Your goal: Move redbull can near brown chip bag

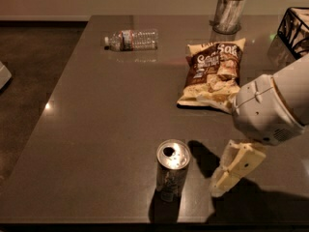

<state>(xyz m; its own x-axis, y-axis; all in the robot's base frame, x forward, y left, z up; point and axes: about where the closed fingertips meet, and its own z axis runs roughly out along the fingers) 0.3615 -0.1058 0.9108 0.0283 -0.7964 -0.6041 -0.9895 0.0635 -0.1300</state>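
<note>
- We see a dark grey-brown, glossy desk (96, 129) filling most of the view, with a dark floor off its left edge and a pale wall behind its back edge.
- The redbull can (172, 170), a slim metal drink can with a shiny silver top, an open tab hole and dark sides, stands upright close to the front edge, a little right of the middle.
- The brown chip bag (212, 74), a crinkly snack bag with a brown centre, cream-yellow edges and white lettering, lies flat toward the back right part of the desk. It is well apart from the can, with bare desk between them.
- The cream-coloured gripper (227, 178) hangs near the front edge, just to the right of the can, slanting down and to the left from a bulky white arm housing (270, 105).
- The gripper's lower end is at about the can's height and near it but not touching; a strip of shadowed desk shows between them.
- The gripper is spread fully open. The can stands free of it.
- A clear plastic water bottle (133, 39) lies on its side near the back edge, left of the middle.
- A round metal cup (227, 13) stands at the back edge above the bag, and a black wire basket (294, 30) sits at the back right corner.
</note>
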